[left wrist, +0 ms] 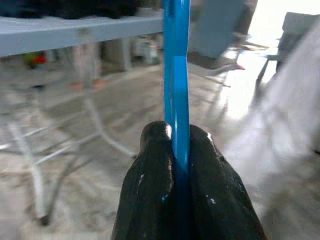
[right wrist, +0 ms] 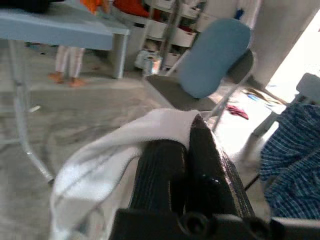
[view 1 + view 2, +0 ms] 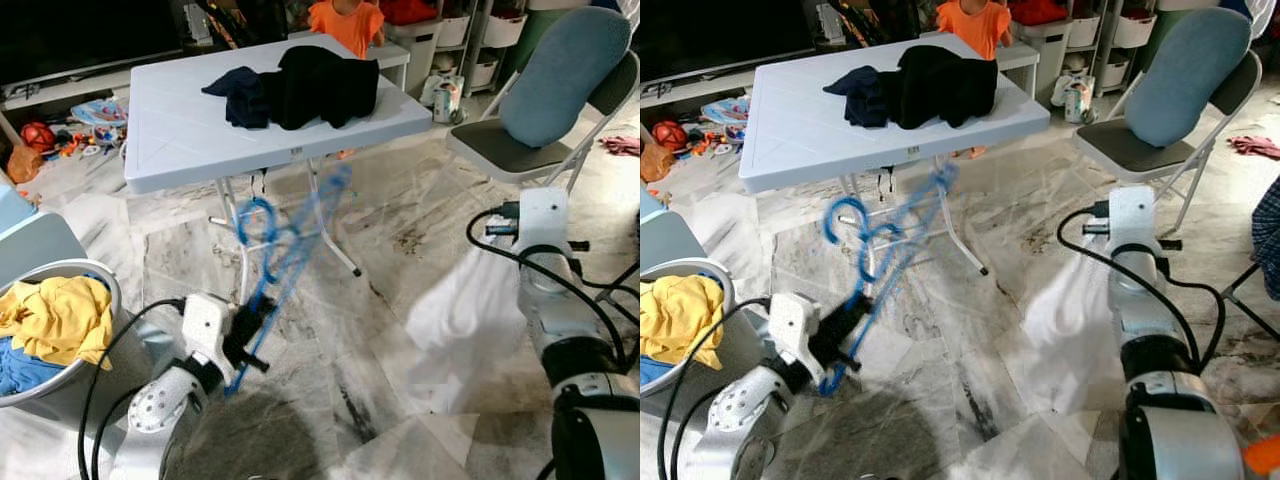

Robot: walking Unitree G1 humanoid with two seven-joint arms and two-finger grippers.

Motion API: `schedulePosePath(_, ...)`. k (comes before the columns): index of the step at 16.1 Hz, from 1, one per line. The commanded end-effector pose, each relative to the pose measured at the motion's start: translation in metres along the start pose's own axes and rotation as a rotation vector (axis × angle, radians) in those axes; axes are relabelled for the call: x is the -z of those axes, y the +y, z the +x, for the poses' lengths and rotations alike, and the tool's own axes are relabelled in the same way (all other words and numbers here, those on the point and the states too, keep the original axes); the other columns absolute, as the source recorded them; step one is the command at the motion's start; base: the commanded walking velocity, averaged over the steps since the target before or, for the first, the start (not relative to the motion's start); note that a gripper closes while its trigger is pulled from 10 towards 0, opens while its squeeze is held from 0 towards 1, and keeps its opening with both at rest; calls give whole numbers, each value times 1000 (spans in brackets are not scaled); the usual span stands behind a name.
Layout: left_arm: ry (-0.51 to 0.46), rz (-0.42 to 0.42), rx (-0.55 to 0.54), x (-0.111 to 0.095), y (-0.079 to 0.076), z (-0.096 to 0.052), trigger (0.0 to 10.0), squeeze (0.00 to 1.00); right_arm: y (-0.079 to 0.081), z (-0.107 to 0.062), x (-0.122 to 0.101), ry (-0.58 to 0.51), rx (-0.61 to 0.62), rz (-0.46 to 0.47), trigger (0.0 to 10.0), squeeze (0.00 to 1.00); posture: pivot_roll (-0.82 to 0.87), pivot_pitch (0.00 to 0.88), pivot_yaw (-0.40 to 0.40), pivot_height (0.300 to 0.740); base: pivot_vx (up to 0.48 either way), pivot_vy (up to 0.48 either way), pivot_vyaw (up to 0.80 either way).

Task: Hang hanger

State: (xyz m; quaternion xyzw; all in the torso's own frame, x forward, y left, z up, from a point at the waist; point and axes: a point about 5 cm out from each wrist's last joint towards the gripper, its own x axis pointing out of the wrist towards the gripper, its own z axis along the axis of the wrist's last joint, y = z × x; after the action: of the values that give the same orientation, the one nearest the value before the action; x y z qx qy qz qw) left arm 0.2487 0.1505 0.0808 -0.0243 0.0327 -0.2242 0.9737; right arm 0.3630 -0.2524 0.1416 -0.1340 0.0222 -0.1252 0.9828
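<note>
While your left gripper [image 1: 177, 150] pinches the blue plastic hanger [image 3: 290, 250] tight, your right gripper [image 2: 192, 140] is clamped on a white cloth garment [image 3: 460, 310].
Both hang low over the marble floor [image 3: 400, 210]; you're mid-carry, I judge, and next need a rail, none visible.

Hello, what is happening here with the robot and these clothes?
The robot stands before a white folding table that has dark clothes on it. Its left gripper is shut on a blue hanger, held up and blurred by motion. Its right gripper is shut on a white cloth that hangs down. A basket with yellow laundry is at its left.
</note>
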Motion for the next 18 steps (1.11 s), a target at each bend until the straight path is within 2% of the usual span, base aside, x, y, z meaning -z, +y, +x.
schedulePosePath(1,-9,69,-89,-7,10,1,10000,0,5,-1,-12,-79,-53,6,0,0,-87,0,23,740,0,0,0)
schedulePosePath(2,3,111,-144,-8,13,3,10000,0,8,-5,-11,-99,-93,-14,0,0,-85,0,22,740,0,0,0)
schedulePosePath(3,-1,132,-195,-11,14,7,10000,0,15,-13,-10,-137,-188,-16,0,0,-84,0,25,740,0,0,0)
schedulePosePath(5,-30,142,-255,-17,17,10,10000,0,22,-28,-11,-201,-300,21,0,0,-93,0,35,740,0,0,0)
schedulePosePath(6,-28,190,-300,-19,21,10,10000,0,23,-31,-12,-220,-320,31,0,0,-97,0,39,740,0,0,0)
schedulePosePath(7,-44,257,-357,-22,26,11,10000,0,27,-38,-12,-246,-348,31,4314,0,-111,0,47,740,0,0,0)
schedulePosePath(8,-58,263,-367,-24,26,14,10000,0,31,-42,-13,-259,-369,40,8745,0,-114,0,52,740,0,0,0)
schedulePosePath(9,-64,255,-367,-24,25,15,10000,0,33,-43,-15,-263,-377,46,8745,0,-114,0,52,740,0,0,0)
schedulePosePath(10,-78,253,-378,-28,24,18,10000,0,37,-45,-22,-294,-388,36,10000,0,-110,0,54,740,0,0,0)
schedulePosePath(12,-90,263,-384,-31,21,20,10000,0,42,-46,-34,-331,-407,51,10000,0,-109,0,57,740,122,0,0)
schedulePosePath(15,-86,232,-421,-28,20,17,10000,0,51,-51,-50,-361,-447,116,10000,0,-99,0,50,740,247,0,0)
schedulePosePath(18,-89,224,-431,-28,20,17,10000,0,58,-55,-52,-379,-484,77,10000,0,-96,0,45,740,254,0,265)
